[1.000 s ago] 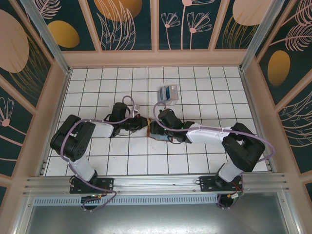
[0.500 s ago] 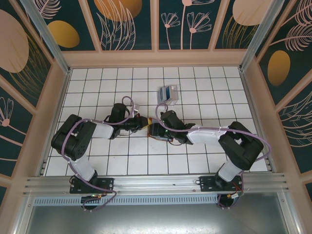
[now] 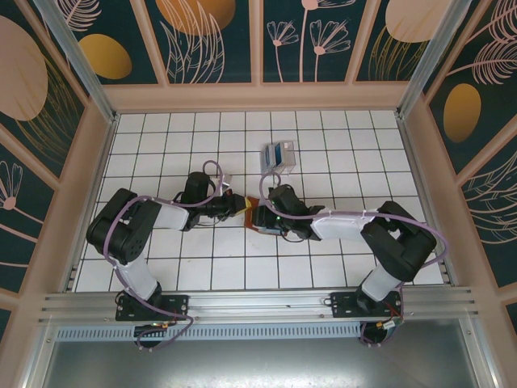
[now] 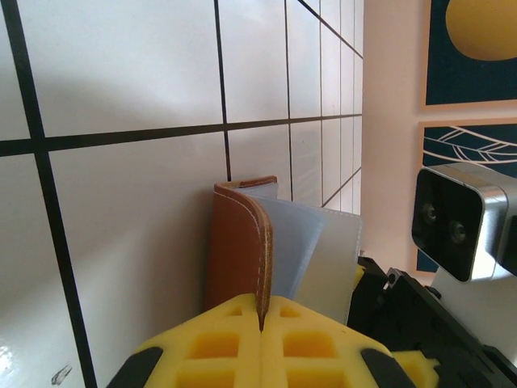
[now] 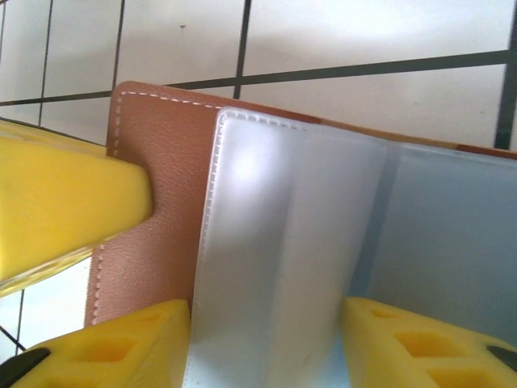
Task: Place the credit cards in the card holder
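Observation:
The reddish-brown card holder (image 3: pixel 257 220) lies open at mid-table between both arms. My left gripper (image 4: pixel 262 317) is shut on the edge of its leather cover (image 4: pixel 237 242), with clear sleeves (image 4: pixel 323 259) fanning out to the right. My right gripper (image 5: pixel 271 347) comes in from the other side. Its yellow fingertips (image 5: pixel 121 347) stand apart on either side of one clear sleeve (image 5: pixel 283 242), right at its edges; whether they press it I cannot tell. Blue credit cards (image 3: pixel 282 150) sit in a clear box farther back.
The clear plastic box (image 3: pixel 269 159) stands about two tiles behind the card holder. Tall flower-patterned panels in wooden frames stand on three sides of the white tiled table (image 3: pixel 161 129). My two arms meet nose to nose, and the right gripper's black body (image 4: pixel 420 323) sits close beside the left fingers.
The right gripper has sunk a little lower onto the card holder and its fingers have come closer together. The left gripper has kept its hold and place.

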